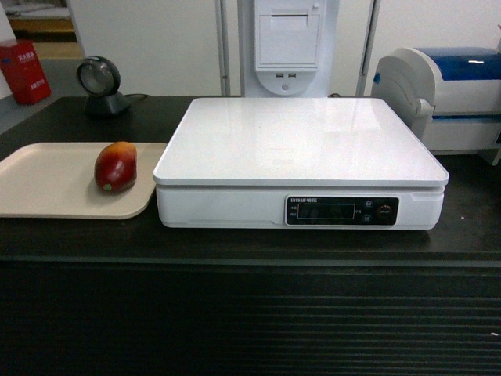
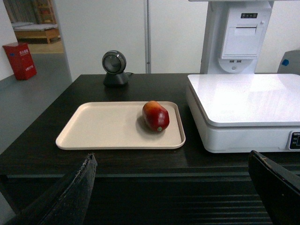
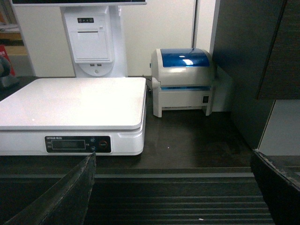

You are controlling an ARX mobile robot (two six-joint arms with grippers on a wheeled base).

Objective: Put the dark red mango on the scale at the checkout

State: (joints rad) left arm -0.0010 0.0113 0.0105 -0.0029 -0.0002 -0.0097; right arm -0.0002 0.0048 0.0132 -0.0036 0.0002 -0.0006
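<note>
Item: dark red mango [image 1: 116, 166]. Lies on its side on the beige tray [image 1: 47, 184], at 9 o'clock from the scale [image 1: 301, 160], apart from it; both stand on the checkout counter [image 1: 250, 251].

Step in hand, judged: first reach and grasp, nothing yet lifted. Best done by closing across the fruit's narrow width, then lifting high enough to pass the platform edge before setting down mid-platform.

Left end effector [image 2: 176, 192]: fingers [image 2: 70, 192] spread wide, empty, low before the counter front, the mango at 12 o'clock from it.

Right end effector [image 3: 176, 192]: likewise spread, empty, low before the counter, facing the scale and the white-and-blue printer [image 3: 183, 79].
</note>
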